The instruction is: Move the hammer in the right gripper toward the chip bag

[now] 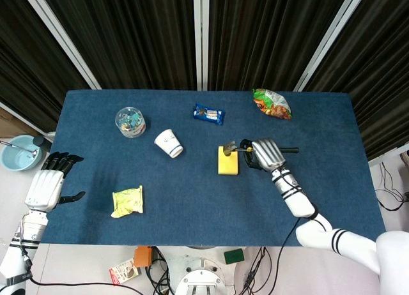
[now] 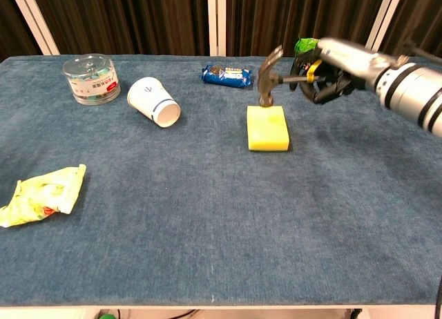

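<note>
The hammer is held by its handle in the right robot hand, whose fingers are wrapped around the grip. The metal head is seen hanging just above the far end of a yellow sponge; whether it touches the sponge cannot be told. In the head view the hammer is seen lying across the top edge of the sponge, with the right robot hand just to its right.

The chip bag, green and orange, is found near the far right edge of the desk, well apart from the hammer. In the chest view only a green corner of it is seen behind the hand.

A blue snack bar is placed at the far middle. A white paper cup is tipped on its side left of the sponge. A clear round tub is set further left. A crumpled yellow wrapper is laid near the front left.

The left robot hand is held at the desk's left edge, fingers spread, nothing in it.
</note>
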Controlling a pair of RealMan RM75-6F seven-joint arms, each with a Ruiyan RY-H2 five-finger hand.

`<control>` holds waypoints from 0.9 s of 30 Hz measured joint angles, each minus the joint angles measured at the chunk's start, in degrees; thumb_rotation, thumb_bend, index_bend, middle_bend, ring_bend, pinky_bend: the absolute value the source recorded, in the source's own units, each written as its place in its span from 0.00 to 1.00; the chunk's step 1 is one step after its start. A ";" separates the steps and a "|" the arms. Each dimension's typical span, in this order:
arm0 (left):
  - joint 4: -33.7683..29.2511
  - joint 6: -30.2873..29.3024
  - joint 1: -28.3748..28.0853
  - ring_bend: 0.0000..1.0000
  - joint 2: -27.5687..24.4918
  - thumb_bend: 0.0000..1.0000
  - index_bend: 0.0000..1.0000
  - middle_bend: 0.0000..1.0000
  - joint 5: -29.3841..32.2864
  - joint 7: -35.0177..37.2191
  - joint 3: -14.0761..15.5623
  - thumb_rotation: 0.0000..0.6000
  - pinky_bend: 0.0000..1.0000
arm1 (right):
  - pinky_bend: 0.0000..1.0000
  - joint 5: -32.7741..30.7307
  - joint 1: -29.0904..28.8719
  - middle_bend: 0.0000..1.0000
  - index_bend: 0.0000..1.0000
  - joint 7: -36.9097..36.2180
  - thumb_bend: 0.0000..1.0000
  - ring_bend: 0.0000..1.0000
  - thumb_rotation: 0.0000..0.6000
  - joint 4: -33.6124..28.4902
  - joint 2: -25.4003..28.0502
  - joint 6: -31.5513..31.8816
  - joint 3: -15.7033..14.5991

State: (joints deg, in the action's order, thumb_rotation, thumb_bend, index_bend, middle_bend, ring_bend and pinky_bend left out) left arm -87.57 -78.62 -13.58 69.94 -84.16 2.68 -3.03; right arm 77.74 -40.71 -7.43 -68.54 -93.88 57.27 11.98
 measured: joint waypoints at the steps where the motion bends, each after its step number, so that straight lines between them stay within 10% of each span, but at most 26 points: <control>1: -0.03 0.06 -0.03 0.12 0.03 0.00 0.22 0.21 -0.04 -0.06 0.00 1.00 0.10 | 0.87 0.12 0.23 0.77 0.95 -0.25 1.00 0.69 1.00 -0.92 0.61 0.30 0.06; 14: 0.53 0.80 -0.22 0.12 0.56 0.00 0.22 0.21 0.04 -0.11 0.03 1.00 0.10 | 0.87 -2.85 -1.66 0.77 0.95 2.09 1.00 0.69 1.00 6.22 -4.24 -7.43 -1.65; 27: 0.54 0.34 0.03 0.12 0.60 0.00 0.22 0.21 -0.44 0.27 0.03 1.00 0.10 | 0.83 -4.05 2.29 0.77 0.94 -2.48 1.00 0.69 1.00 4.02 1.56 -0.91 0.31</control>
State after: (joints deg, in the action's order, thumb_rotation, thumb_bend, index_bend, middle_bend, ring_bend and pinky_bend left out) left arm -87.03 -78.29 -13.55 70.54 -84.60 2.95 -3.00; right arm 73.69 -38.41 -9.91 -64.51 -92.32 56.35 12.28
